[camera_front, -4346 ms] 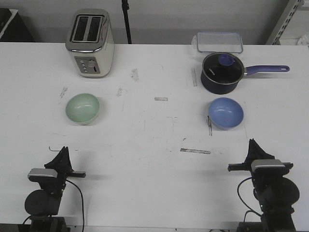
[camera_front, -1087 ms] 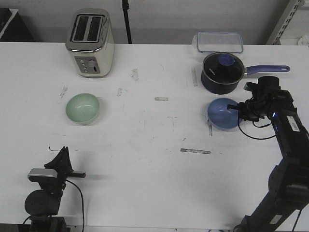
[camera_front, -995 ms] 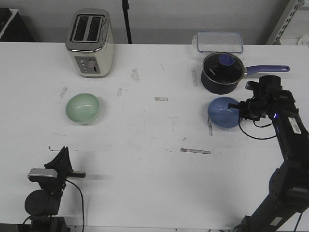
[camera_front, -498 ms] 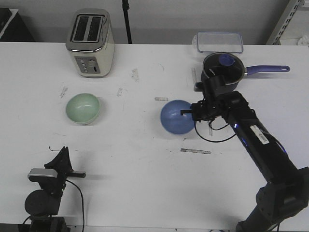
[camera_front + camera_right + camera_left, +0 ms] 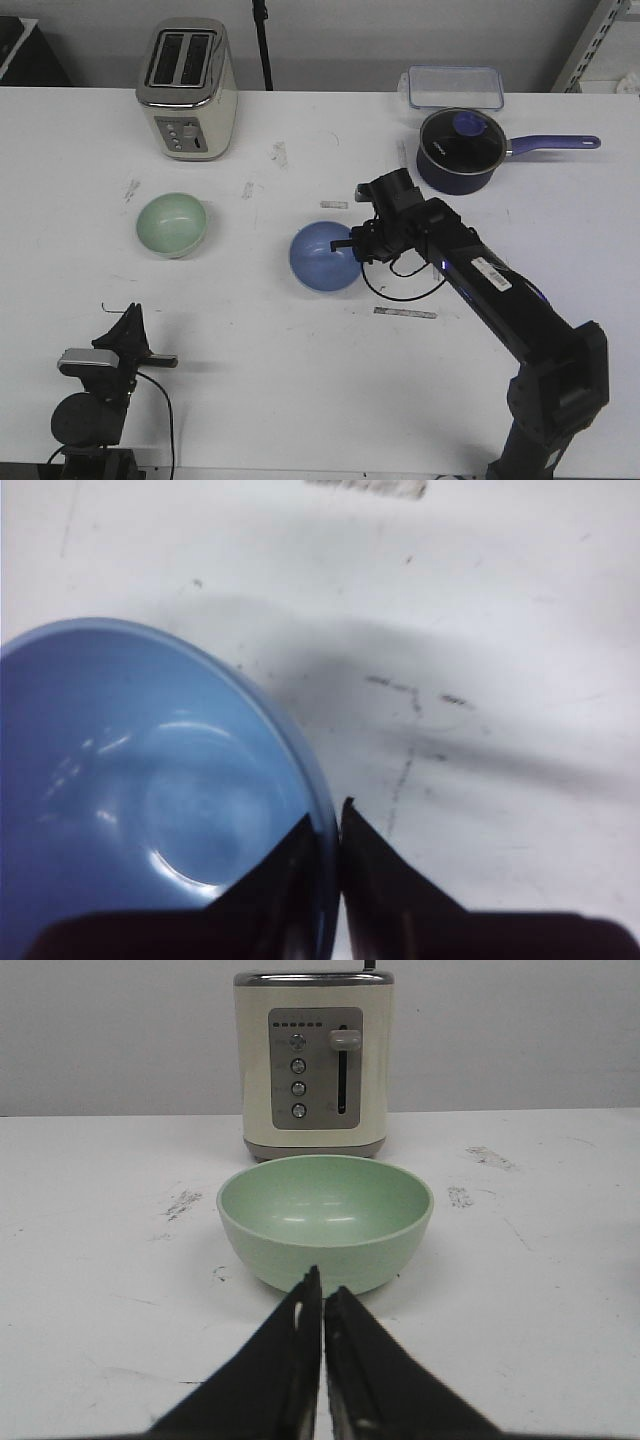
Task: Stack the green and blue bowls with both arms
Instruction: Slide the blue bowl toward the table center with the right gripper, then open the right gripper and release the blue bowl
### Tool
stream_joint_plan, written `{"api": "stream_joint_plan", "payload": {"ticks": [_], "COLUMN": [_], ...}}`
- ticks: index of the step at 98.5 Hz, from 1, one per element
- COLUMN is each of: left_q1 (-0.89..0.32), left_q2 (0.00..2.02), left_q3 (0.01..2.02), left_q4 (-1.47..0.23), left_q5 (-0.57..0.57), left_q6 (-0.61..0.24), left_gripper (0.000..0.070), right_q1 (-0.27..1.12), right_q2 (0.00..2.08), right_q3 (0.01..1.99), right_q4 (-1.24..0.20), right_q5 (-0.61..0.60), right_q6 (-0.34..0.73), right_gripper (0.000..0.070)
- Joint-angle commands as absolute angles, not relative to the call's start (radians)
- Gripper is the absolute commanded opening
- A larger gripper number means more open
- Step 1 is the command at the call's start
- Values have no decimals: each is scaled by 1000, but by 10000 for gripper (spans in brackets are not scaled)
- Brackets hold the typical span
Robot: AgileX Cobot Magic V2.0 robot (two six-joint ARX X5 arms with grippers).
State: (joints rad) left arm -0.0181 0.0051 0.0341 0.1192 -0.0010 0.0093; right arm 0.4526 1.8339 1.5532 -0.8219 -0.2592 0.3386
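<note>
In the front view, the smooth round periwinkle blue bowl (image 5: 325, 257) sits near the middle of the white scuffed table (image 5: 300, 380), tilted a little toward the camera. The black jointed right arm (image 5: 480, 285) reaches across from the near right corner, and its thin pointed right gripper (image 5: 352, 247) is pinched on the bowl's right rim. The pale mint green bowl (image 5: 171, 224) rests upright well to the left, apart from the blue one. Behind it stands a cream and chrome two-slot toaster (image 5: 187, 90). At the far right are a dark lidded saucepan with a purple handle (image 5: 460, 150) and, behind that, a clear plastic lidded box (image 5: 454, 86). The left arm (image 5: 100, 390) is folded at the near left edge; its jaws are pressed shut on nothing.

The left wrist view shows the left gripper (image 5: 322, 1305) with its black fingers pressed together, nothing between them, pointing at the green bowl (image 5: 326, 1220) just ahead, with the toaster (image 5: 315, 1062) behind it.

The right wrist view shows the right gripper (image 5: 331, 832) clamped on the rim of the blue bowl (image 5: 150, 800), one finger inside the bowl and one outside against its wall, with bare table (image 5: 480, 680) beyond.
</note>
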Motion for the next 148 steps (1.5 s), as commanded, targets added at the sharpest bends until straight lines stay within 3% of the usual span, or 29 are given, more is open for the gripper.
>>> {"api": "stream_joint_plan", "payload": {"ticks": [1, 105, 110, 123, 138, 148], "left_q1": [-20, -20, -20, -20, -20, -20], "left_q2": [3, 3, 3, 3, 3, 3], "left_q3": [12, 12, 12, 12, 12, 12], "left_q4": [132, 132, 132, 132, 132, 132], "left_q5": [-1, -1, -1, -1, -1, -1], "left_q6": [15, 15, 15, 15, 15, 15], "left_gripper": [1, 1, 1, 1, 1, 1], "right_q1": [460, 479, 479, 479, 479, 480], "right_q2": [1872, 1908, 1908, 1908, 1906, 1904], "right_q3": [1568, 1557, 1557, 1557, 1557, 1557], "right_q4": [-814, -786, -786, -786, -789, -786], "right_q5": [-262, -242, -241, -242, -239, -231], "right_q6": [352, 352, 352, 352, 352, 351], "right_gripper": [14, 19, 38, 165, 199, 313]}}
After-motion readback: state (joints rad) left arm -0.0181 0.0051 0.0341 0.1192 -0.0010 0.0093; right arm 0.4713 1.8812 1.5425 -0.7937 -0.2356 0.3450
